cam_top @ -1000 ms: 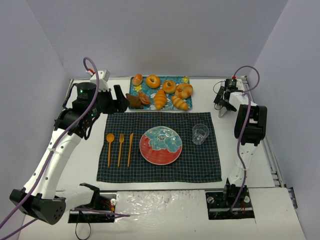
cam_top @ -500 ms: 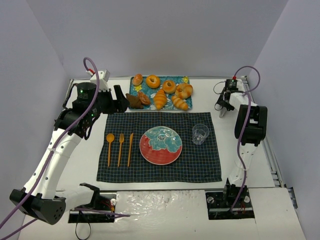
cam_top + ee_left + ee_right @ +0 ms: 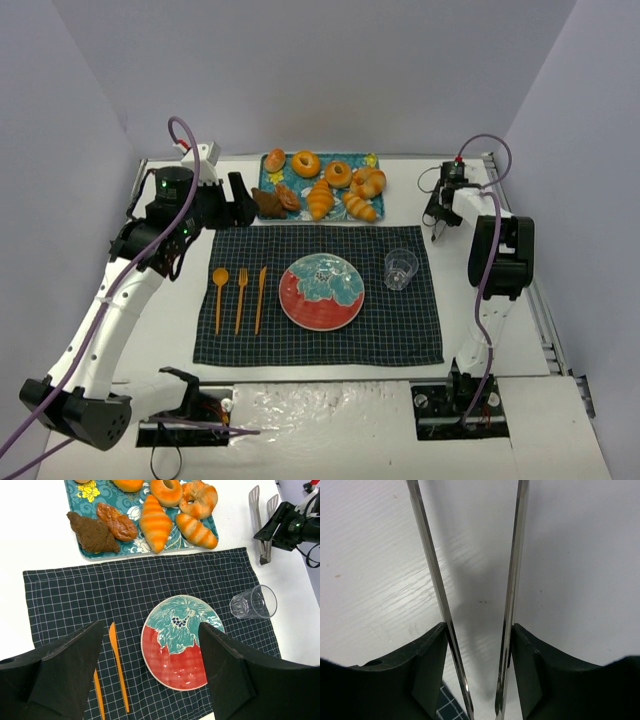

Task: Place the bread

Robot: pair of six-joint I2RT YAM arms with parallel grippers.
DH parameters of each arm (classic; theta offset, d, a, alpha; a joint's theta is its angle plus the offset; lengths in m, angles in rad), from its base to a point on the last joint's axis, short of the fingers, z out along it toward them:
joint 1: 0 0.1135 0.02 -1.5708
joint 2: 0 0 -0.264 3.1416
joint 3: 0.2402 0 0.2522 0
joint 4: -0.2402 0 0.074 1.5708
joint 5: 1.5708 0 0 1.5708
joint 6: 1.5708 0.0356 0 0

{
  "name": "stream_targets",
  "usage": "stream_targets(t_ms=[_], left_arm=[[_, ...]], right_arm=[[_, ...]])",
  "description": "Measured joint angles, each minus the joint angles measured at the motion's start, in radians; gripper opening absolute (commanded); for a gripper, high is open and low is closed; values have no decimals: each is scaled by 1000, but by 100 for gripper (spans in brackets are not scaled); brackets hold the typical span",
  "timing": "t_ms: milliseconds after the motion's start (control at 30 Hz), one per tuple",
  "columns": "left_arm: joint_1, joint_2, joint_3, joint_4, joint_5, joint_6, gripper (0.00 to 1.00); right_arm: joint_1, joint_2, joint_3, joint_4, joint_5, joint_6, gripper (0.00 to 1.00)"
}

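Observation:
The bread, a golden-orange ridged croissant, lies in the middle of the teal tray at the back. My right gripper is at the right of the tray, off the cloth, shut on a pair of metal tongs. Its pads press the two arms from outside. My left gripper hangs open and empty by the tray's left end. The red and teal plate lies bare on the dark checked cloth.
A paler croissant, doughnuts, a roll and brown pastries share the tray. A clear glass stands right of the plate. An orange spoon, fork and knife lie left of it.
My right gripper has shut on the tongs and shifted a little to the left. The left arm has not moved.

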Motion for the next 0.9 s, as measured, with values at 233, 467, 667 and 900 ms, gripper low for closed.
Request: stream_targets(t_ms=[233, 467, 667, 900], left_arm=[[0, 0, -7, 3, 0, 0, 73], [0, 0, -7, 4, 0, 0, 73], [0, 0, -7, 4, 0, 0, 73], [0, 0, -7, 4, 1, 0, 73]], right_arm=[[19, -103, -5, -29, 3, 0, 48], [26, -163, -5, -57, 18, -1, 48], [39, -189, -5, -89, 32, -1, 48], [103, -262, -5, -129, 51, -5, 48]])
